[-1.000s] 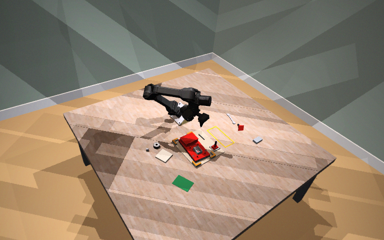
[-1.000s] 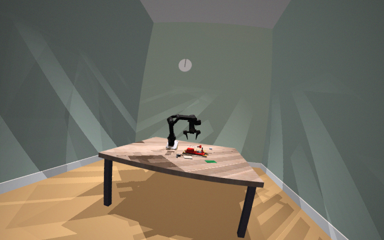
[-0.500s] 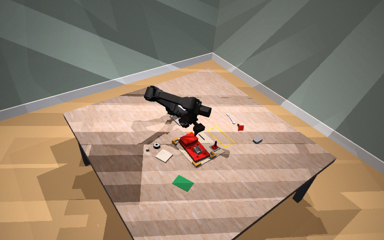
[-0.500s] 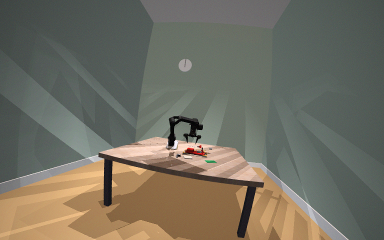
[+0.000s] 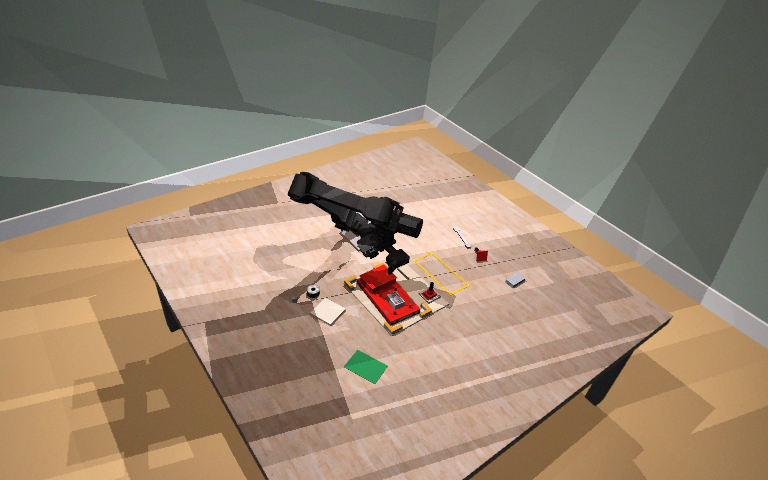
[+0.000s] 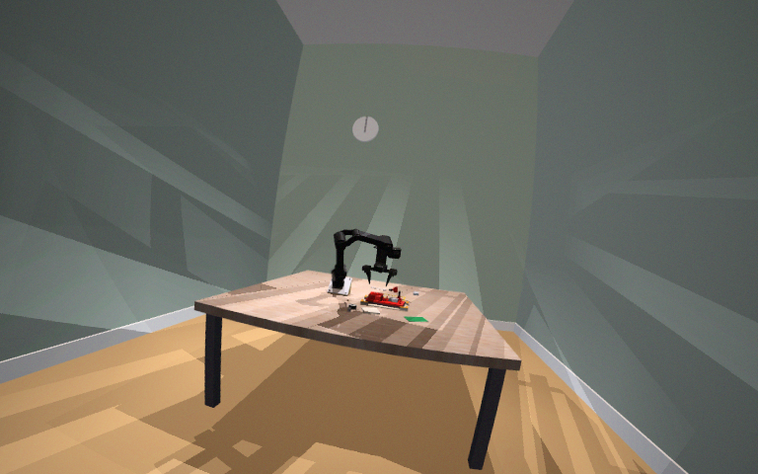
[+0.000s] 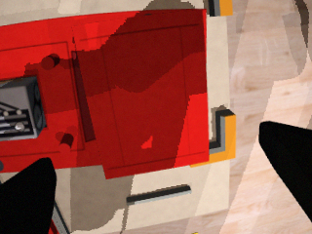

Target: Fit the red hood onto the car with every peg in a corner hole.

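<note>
The red car chassis (image 5: 403,314) (image 6: 385,303) (image 7: 55,107) sits in its jig (image 5: 393,328) (image 7: 230,134). The grey engine block (image 5: 395,299) (image 7: 17,96) is on its deck. Two dark pegs, one upper (image 7: 50,60) and one lower (image 7: 66,139), show in the wrist view. A raised red block (image 5: 378,277) (image 7: 146,102) with a flat top is at the car's end nearer the arm. I cannot make out a separate hood with corner holes. My gripper (image 5: 380,264) (image 6: 377,284) (image 7: 159,150) is open and empty, above the raised block's end of the car.
A small red part with a black upright (image 5: 430,293) stands beside the car. A yellow outline (image 5: 459,271), a wrench (image 5: 462,237), another red-and-black part (image 5: 481,255) and a grey block (image 5: 515,280) lie beyond. A black-and-white ring (image 5: 313,291), cream pad (image 5: 329,311) and green sheet (image 5: 365,366) lie nearer.
</note>
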Robot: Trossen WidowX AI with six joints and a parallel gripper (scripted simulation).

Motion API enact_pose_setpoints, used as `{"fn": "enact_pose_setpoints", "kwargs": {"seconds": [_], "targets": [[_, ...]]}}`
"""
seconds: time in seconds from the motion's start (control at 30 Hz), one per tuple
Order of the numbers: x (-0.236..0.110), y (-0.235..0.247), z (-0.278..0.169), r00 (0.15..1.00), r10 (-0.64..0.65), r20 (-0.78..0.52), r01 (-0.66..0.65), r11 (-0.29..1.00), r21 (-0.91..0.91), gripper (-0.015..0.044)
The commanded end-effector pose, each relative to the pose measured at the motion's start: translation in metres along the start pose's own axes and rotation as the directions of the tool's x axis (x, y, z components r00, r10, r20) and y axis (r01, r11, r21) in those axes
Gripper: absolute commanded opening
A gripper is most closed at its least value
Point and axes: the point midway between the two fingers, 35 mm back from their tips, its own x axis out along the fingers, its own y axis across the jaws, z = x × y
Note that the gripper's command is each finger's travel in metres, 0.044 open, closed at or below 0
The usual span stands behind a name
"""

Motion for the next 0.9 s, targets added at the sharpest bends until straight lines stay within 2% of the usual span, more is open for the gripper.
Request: {"fn": "enact_pose_setpoints", "kwargs": {"seconds": [0.0, 0.87], "targets": [[0.003, 0.001, 0.001, 1.0, 0.004, 0.003, -0.004, 1.0, -0.002, 0.044], [0.017, 0.0, 0.002, 1.0, 0.005, 0.003, -0.005, 1.0, -0.002, 0.044]]}}
